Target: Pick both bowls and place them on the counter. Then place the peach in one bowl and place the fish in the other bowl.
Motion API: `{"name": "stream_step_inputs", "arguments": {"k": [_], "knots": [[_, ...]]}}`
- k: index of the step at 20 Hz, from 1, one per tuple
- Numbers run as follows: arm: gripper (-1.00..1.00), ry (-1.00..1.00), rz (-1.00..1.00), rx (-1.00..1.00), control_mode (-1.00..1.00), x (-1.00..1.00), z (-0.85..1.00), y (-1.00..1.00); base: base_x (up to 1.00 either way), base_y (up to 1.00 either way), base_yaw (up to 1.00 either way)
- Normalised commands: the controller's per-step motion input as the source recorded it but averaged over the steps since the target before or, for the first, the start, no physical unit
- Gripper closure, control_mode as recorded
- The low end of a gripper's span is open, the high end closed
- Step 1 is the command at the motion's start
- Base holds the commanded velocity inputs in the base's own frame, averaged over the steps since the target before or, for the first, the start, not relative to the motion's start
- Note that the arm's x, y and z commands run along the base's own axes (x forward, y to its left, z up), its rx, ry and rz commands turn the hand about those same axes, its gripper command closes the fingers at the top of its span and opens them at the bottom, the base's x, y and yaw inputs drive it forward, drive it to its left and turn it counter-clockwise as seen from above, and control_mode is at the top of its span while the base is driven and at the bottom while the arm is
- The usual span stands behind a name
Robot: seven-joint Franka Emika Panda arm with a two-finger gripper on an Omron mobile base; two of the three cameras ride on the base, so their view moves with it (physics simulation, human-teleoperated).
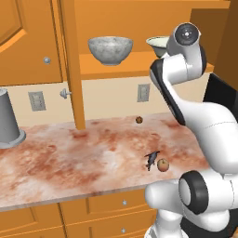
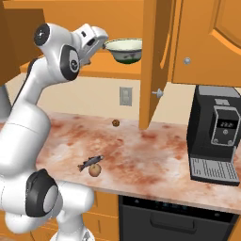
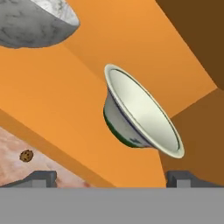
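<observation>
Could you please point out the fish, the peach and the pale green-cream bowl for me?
fish [image 1: 151,159], left base view, mid-body.
peach [image 1: 162,164], left base view, centre.
pale green-cream bowl [image 3: 144,113], hand view, inner surface.

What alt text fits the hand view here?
A pale green-cream bowl sits upright on an orange shelf, centred ahead of the open gripper. A marbled grey bowl shows upper left, a brown ball lower left.

A rendered home kitchen: marbled counter [image 1: 69,158] over orange wood cabinets [image 1: 28,42], wall sockets [image 1: 36,100] at ten o'clock, coffee machine [image 2: 215,134] at three o'clock, bowls [image 1: 110,49] shelved at twelve.
</observation>
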Motion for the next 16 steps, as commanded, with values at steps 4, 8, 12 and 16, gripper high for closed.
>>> {"name": "stream_step_inputs", "arguments": {"k": [4,8,12,16], "knots": [[-1.0,0.08,0.0,-0.06,-1.0,0.35,-0.03,0.0,0.0,0.0,0.0],[-1.0,0.0,0.0,0.0,-1.0,0.24,-0.15,0.0,0.0,0.0,0.0],[-1.0,0.0,0.0,0.0,-1.0,0.33,0.0,-0.04,0.0,0.0,0.0],[-1.0,0.03,0.0,0.0,-1.0,0.41,0.0,-0.04,0.0,0.0,0.0]]}}
